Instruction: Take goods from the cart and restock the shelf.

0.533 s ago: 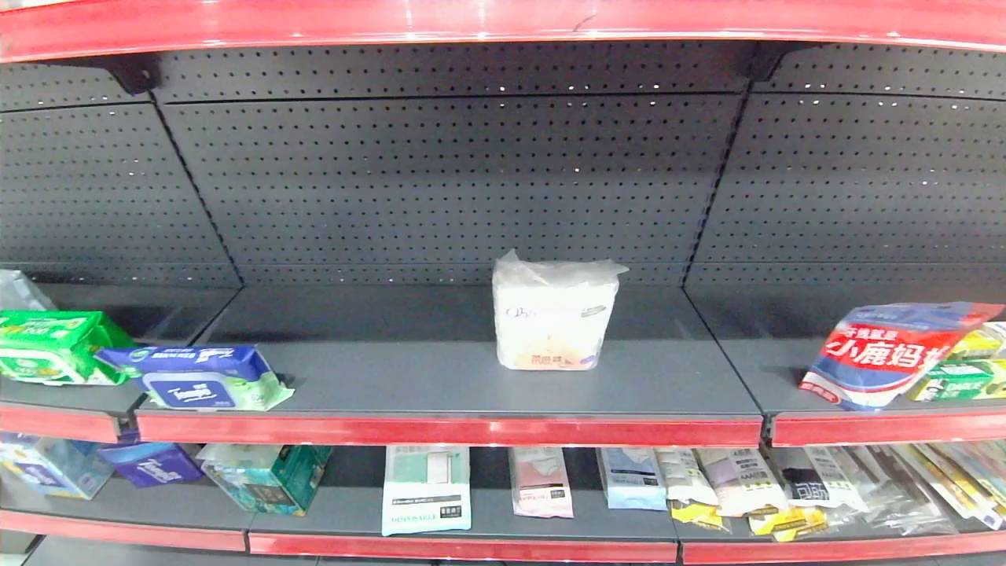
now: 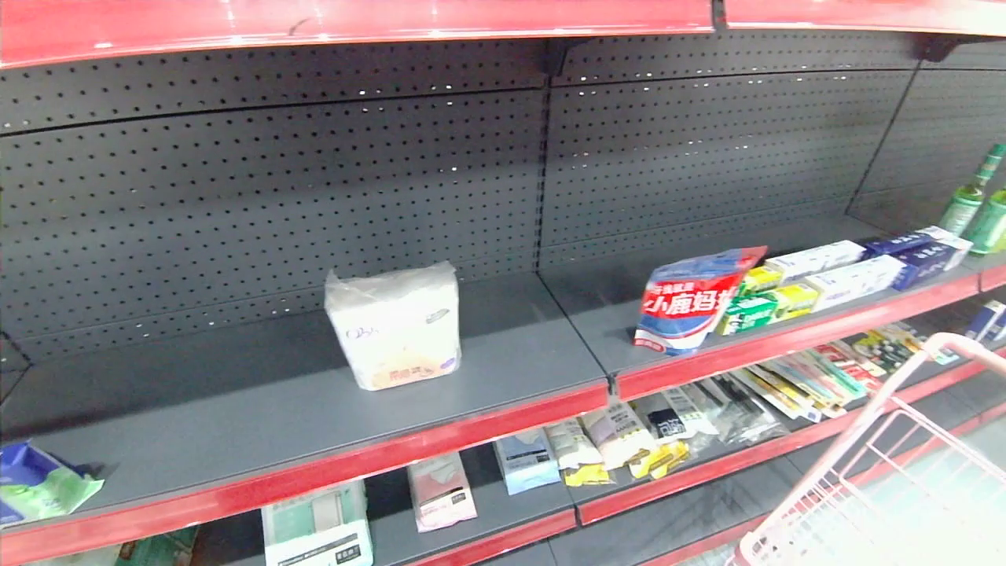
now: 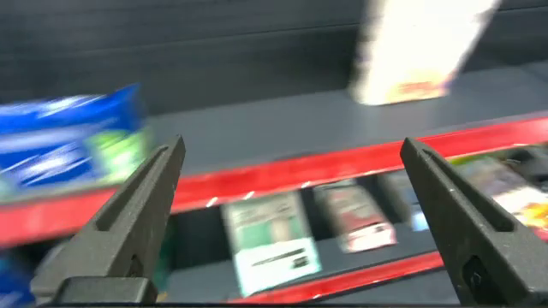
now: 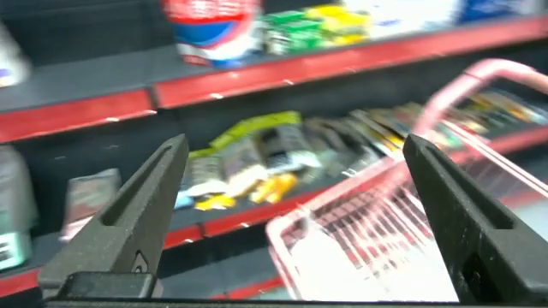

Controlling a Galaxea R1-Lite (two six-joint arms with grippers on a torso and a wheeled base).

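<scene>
On the shelf (image 2: 236, 417), just 9 o'clock of centre, stood a white pack (image 2: 395, 326), well beyond the wide-spread left gripper (image 3: 291, 214); the cart (image 2: 835, 452) sat at 4 o'clock, before the wide-spread right gripper (image 4: 291, 214).

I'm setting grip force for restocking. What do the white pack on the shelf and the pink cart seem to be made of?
White pack: thin clear plastic film over soft contents, judging by the crinkled, glossy top; probably paper inside, though that is uncertain.
Pink cart: seemingly coated metal wire and tube, given its thin grid bars and smooth rounded handle.
</scene>
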